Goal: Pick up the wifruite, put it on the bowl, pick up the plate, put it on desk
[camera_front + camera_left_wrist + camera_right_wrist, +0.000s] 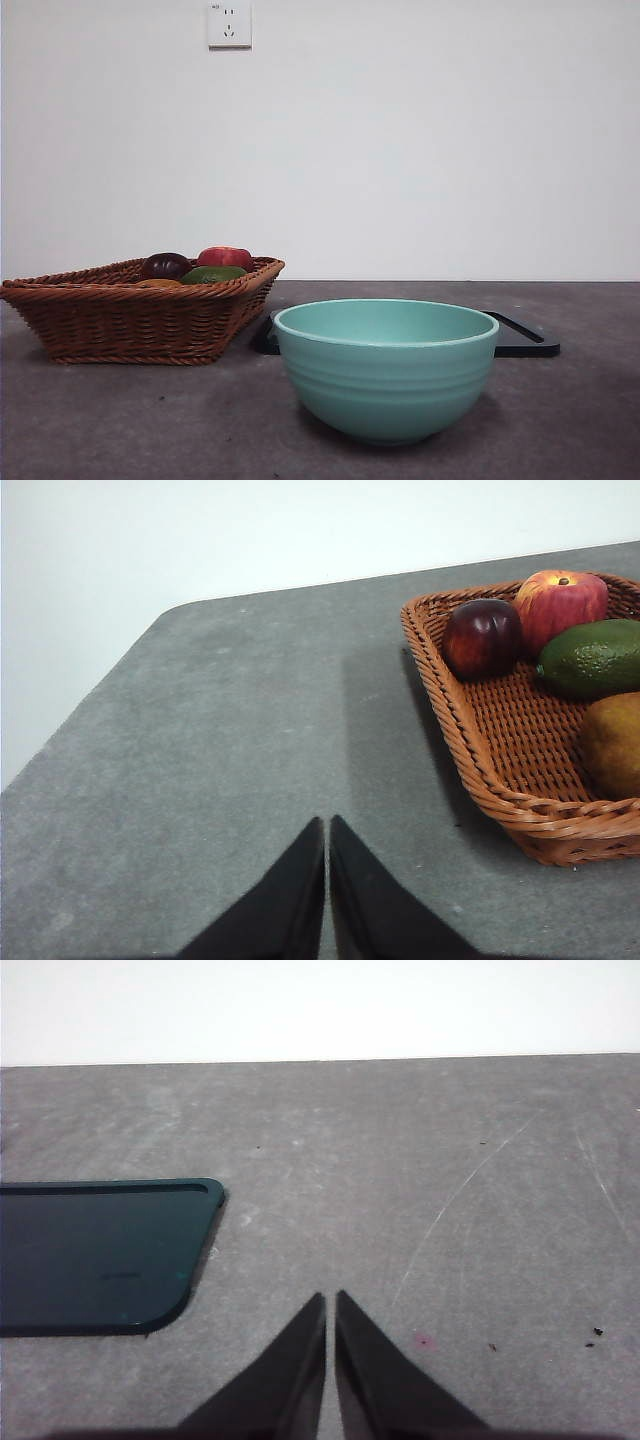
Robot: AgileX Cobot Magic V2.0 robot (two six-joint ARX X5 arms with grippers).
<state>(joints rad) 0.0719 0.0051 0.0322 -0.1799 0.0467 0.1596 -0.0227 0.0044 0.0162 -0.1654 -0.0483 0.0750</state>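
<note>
The wifruite (612,742), a dull orange-brown oval, lies in a wicker basket (470,740) beside a green fruit, a dark purple fruit and a red one. In the front view only a sliver of the wifruite (160,283) peeks over the basket rim (130,290). The pale teal bowl (386,368) stands empty in the foreground on the grey desk (580,420). A flat black plate (522,340) lies behind the bowl; the same plate (100,1255) lies to one side of my right gripper (331,1300), which is shut and empty. My left gripper (327,825) is shut and empty above bare desk, short of the basket.
A white wall with a power socket (229,24) backs the desk. The desk's rounded corner (170,615) and edge run past the left gripper on the side away from the basket. Neither arm shows in the front view.
</note>
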